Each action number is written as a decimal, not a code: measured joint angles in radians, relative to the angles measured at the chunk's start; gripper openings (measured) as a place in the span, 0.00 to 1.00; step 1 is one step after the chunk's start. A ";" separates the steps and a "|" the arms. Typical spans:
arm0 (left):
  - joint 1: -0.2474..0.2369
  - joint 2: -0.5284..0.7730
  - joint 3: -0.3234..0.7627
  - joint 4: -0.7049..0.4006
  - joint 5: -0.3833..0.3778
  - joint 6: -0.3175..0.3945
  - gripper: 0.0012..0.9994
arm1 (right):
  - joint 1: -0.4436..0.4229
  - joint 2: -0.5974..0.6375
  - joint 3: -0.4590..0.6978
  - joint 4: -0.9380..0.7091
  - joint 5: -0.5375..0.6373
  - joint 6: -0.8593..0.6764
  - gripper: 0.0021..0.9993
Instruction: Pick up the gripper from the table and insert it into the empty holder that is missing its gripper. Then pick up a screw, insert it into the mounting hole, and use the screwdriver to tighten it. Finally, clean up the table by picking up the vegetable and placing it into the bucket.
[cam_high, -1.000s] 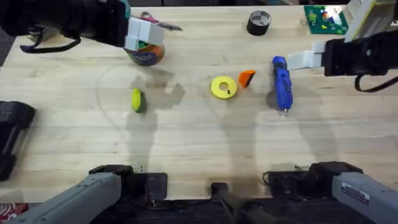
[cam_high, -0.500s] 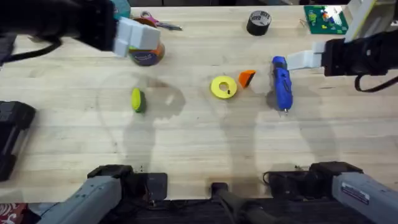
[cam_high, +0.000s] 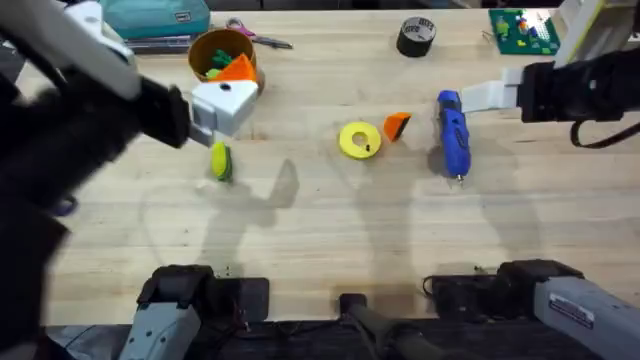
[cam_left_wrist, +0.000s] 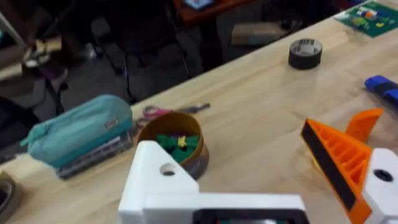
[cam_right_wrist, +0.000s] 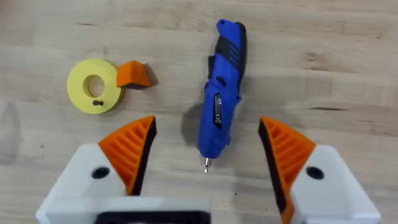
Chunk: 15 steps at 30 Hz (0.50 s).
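- First step not yet begun: the gripper (cam_high: 397, 125) lies on the table (cam_high: 320, 240) beside the yellow disc (cam_high: 359, 140), untouched.
- Right gripper (cam_right_wrist: 208, 155) hovers, fingers apart, over the screwdriver (cam_right_wrist: 220, 93).
- Left gripper (cam_left_wrist: 280, 180) has its holder (cam_left_wrist: 155, 180) bare (one finger missing), spread, gripping nothing.
- Next: right arm should likely shift to the loose piece.

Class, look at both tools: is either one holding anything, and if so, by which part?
Nothing is held. The right tool is open above the screwdriver, not touching it. The left tool, one finger missing its orange pad, grips nothing.

Both arms black, grey base links; right gripper (cam_right_wrist: 208, 165) white mounts, orange ribbed pads (left gripper (cam_left_wrist: 261, 186) one mount bare).
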 joint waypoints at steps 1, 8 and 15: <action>0.000 -0.029 -0.044 0.050 0.009 -0.003 0.99 | 0.000 0.000 0.000 0.000 0.000 0.000 1.00; 0.000 -0.182 -0.351 0.442 0.071 -0.087 0.99 | 0.000 0.000 0.000 0.000 0.000 0.000 1.00; 0.000 -0.307 -0.653 0.840 0.113 -0.229 0.99 | 0.000 0.000 0.000 0.000 0.000 0.000 1.00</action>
